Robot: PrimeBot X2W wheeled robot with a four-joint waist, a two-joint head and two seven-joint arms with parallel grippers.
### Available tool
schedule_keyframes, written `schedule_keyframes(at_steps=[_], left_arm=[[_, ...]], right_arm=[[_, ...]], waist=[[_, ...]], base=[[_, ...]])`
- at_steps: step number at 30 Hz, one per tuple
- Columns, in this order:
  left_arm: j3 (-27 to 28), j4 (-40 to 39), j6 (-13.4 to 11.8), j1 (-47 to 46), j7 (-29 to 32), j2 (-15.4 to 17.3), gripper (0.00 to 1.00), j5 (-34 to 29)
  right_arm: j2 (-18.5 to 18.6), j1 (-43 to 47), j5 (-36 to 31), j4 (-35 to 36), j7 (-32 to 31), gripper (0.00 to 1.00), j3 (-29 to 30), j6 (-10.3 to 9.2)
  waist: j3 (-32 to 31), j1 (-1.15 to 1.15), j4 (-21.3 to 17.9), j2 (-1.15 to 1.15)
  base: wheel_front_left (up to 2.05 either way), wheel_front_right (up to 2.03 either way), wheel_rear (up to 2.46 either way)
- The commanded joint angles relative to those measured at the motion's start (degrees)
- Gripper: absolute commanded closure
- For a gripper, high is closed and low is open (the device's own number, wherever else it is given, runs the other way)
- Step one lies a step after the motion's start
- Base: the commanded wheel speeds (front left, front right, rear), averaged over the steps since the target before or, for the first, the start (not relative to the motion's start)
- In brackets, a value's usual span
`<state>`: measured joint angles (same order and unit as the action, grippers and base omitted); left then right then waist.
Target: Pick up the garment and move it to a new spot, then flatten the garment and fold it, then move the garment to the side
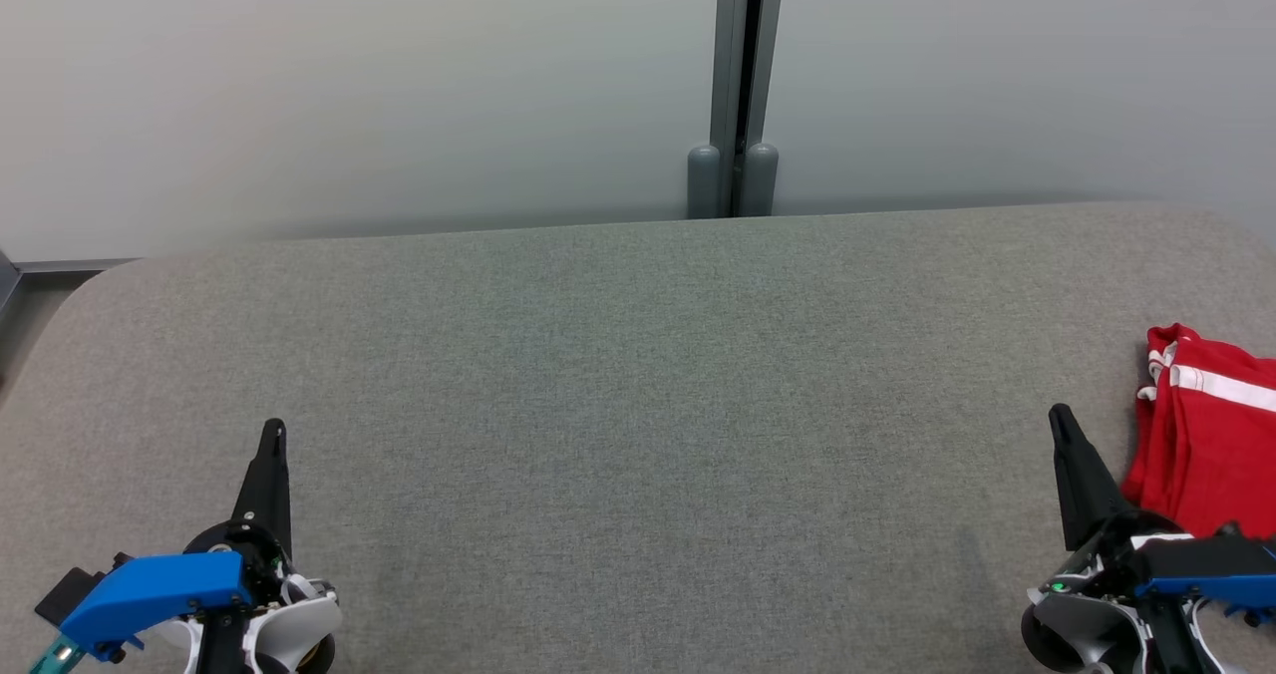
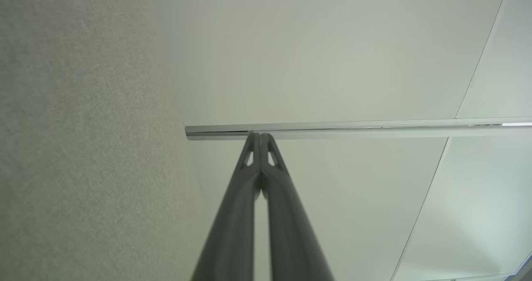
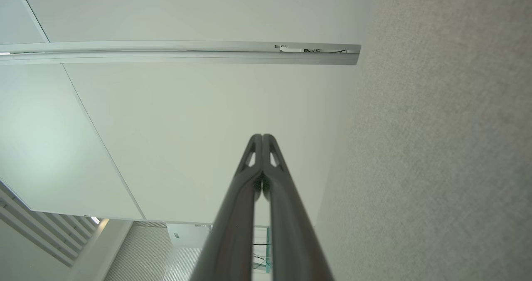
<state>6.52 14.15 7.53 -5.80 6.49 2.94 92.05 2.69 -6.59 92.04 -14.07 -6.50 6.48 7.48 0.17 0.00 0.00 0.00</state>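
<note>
Our left gripper (image 1: 272, 435) sits at the lower left of the head view, its 2 dark fingers (image 1: 267, 495) pressed together, pointing up the view and leaning slightly right. Our right gripper (image 1: 1061, 423) sits at the lower right, its 2 fingers also together, leaning slightly left. Both grip nothing. Our left wrist (image 1: 150, 589) and right wrist (image 1: 1201, 562) carry blue housings over white casings. In each wrist view the 2 fingers meet at the tips.

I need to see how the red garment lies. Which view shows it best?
The head view: the red garment lies on the grey table at the far right, beside the right gripper, partly cut by the frame edge. Both wrist views look along shut fingers at wall panels and table fabric.
</note>
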Motion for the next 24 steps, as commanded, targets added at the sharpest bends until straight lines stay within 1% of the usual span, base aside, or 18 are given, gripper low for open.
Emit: schedule_keyframes(at_steps=[1, 24], left_arm=[[0.2, -0.3, -0.1, -0.8, 0.3, -0.1, 1.00, 0.4], [0.1, -0.3, -0.1, -0.7, 0.3, -0.1, 1.00, 0.4]], right_arm=[[0.4, 0.7, 0.5, 0.3, -0.3, 1.00, 0.2, 0.02], [0.4, 0.7, 0.4, 0.3, -0.2, 1.00, 0.2, 0.02]], waist=[[0.0, 0.00, 0.0, 0.00], [0.0, 0.00, 0.0, 0.00]], base=[[0.00, 0.00, 0.00], [0.00, 0.00, 0.00]])
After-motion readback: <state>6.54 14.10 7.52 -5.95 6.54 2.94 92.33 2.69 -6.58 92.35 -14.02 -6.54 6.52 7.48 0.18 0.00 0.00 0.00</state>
